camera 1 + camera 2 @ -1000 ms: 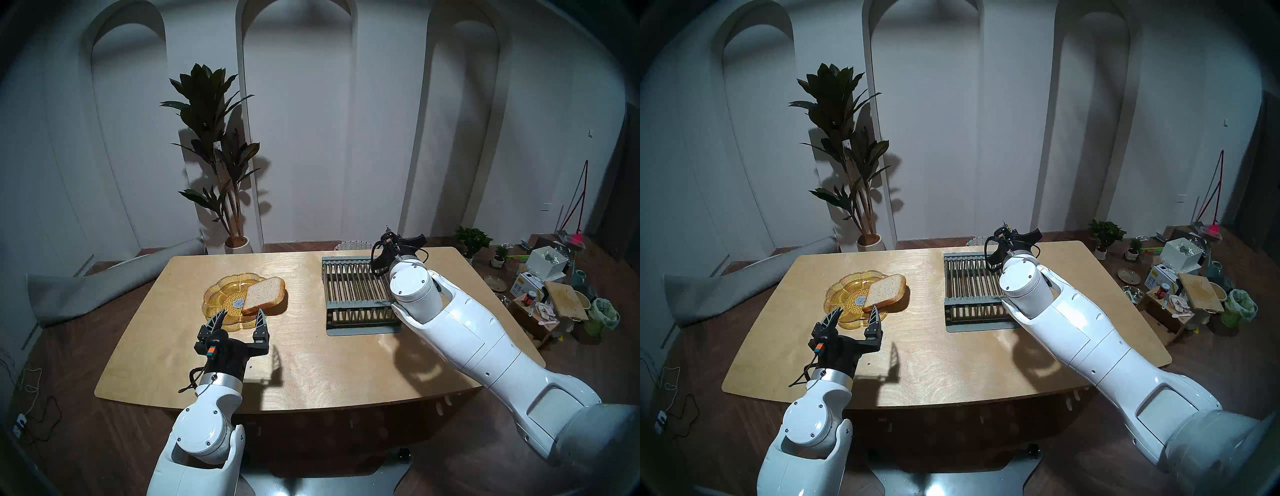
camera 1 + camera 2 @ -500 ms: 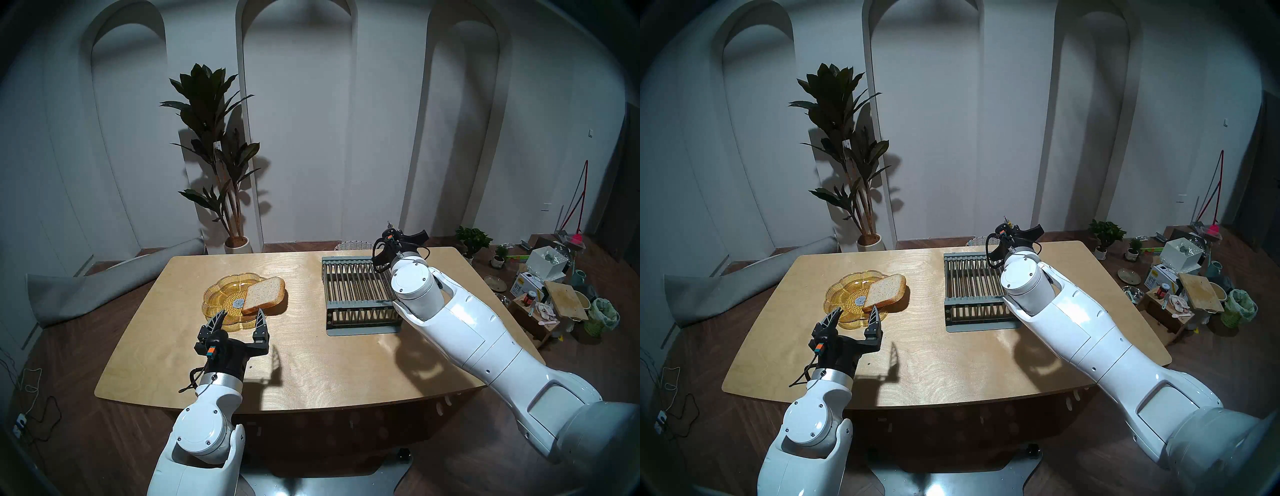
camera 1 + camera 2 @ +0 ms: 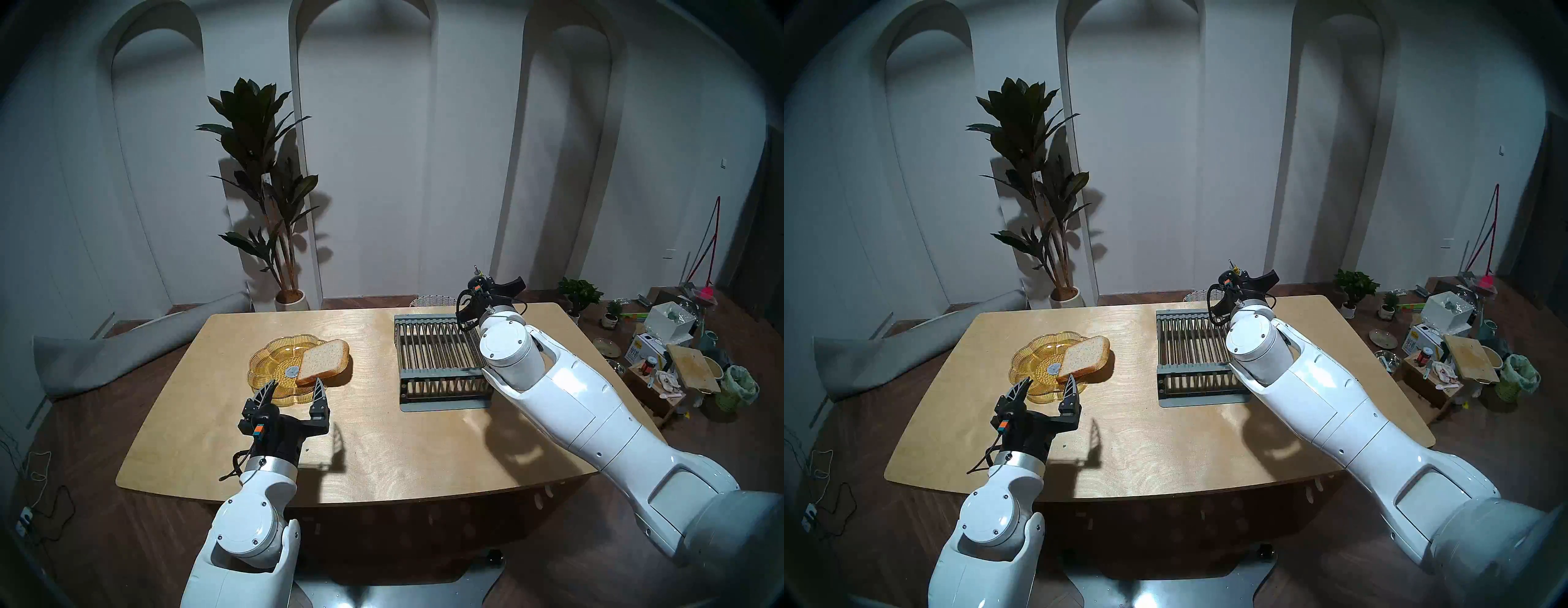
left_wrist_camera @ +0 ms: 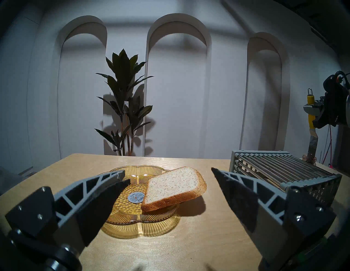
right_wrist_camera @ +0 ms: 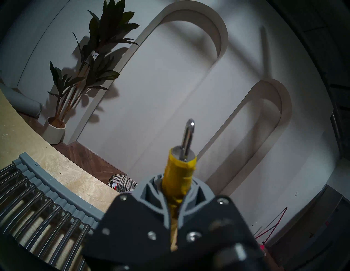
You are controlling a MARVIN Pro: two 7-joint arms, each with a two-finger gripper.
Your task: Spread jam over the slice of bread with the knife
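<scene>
Left wrist view: the right gripper (image 4: 310, 111) clamps the knife (image 4: 311, 121) upright by its yellow handle, blade down over a small glass jar (image 4: 309, 158) behind the dish rack (image 4: 280, 170).

Seen from its own wrist, the handle (image 5: 179, 176) stands pinched between closed fingers (image 5: 151, 191), metal ring uppermost. The left gripper (image 3: 295, 388) hangs with jaws spread wide and empty, the slice of bread (image 3: 324, 361) just ahead of its fingertips, propped on the rim of the amber glass plate (image 3: 271, 361) and overhanging the table (image 3: 382, 446). The slice is likely light, soft and easily torn (steadying it by the crust looks safest); the stiff blade will want gentle pressure. Whether jam clings to the blade cannot be told.
</scene>
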